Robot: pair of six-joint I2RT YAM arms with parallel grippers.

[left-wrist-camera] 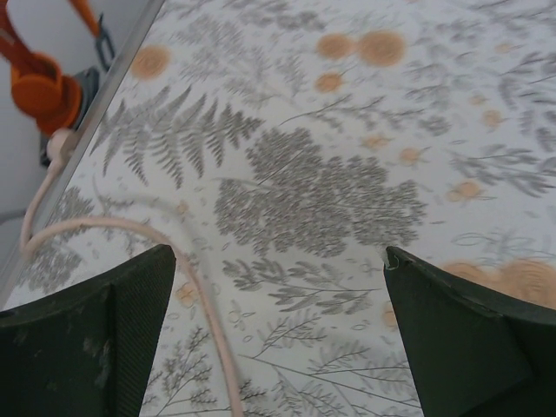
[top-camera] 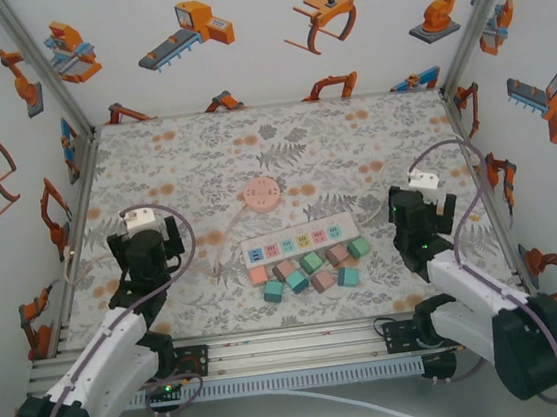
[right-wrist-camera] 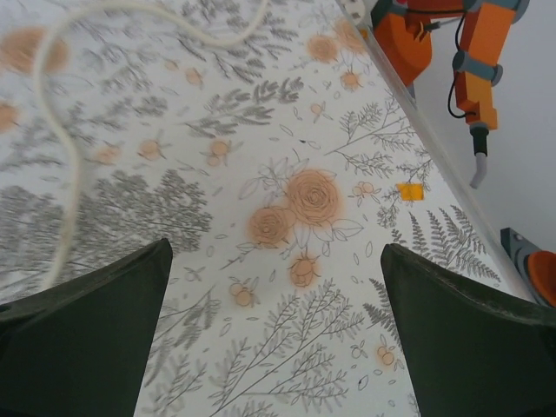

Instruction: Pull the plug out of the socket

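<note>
while both arms move above the left and right sides of the floral table (top-camera: 202,157), the power strip (top-camera: 297,239) lies in the middle of the top view, slightly below centre. it is a long white bar, angled so that its right end sits a little higher in the frame than its left. along its face runs a row of small coloured socket panels, blue at the left, then pink, teal-blue, yellow, pink and teal. at this size i cannot tell whether a plug is seated in any of them. just below the strip, touching or nearly touching its lower edge, is a cluster of small cubes (top-camera: 306,271) in pink, brown, green and teal, set in two loose rows. above and left of the strip lies a round pink disc (top-camera: 259,195) with small dark marks at its centre. a thin pale line runs from it toward the strip's left end. in the left wrist view the left gripper (left-wrist-camera: 278,252) is spread wide with nothing between its dark fingers (left-wrist-camera: 95,339), and a pinkish cord (left-wrist-camera: 204,304) curves across the lower left of the frame beside the left finger. in the right wrist view the right gripper (right-wrist-camera: 274,250) is likewise spread and empty, over printed roses, with a white cord (right-wrist-camera: 65,174) looping through the upper left of the frame.
</note>
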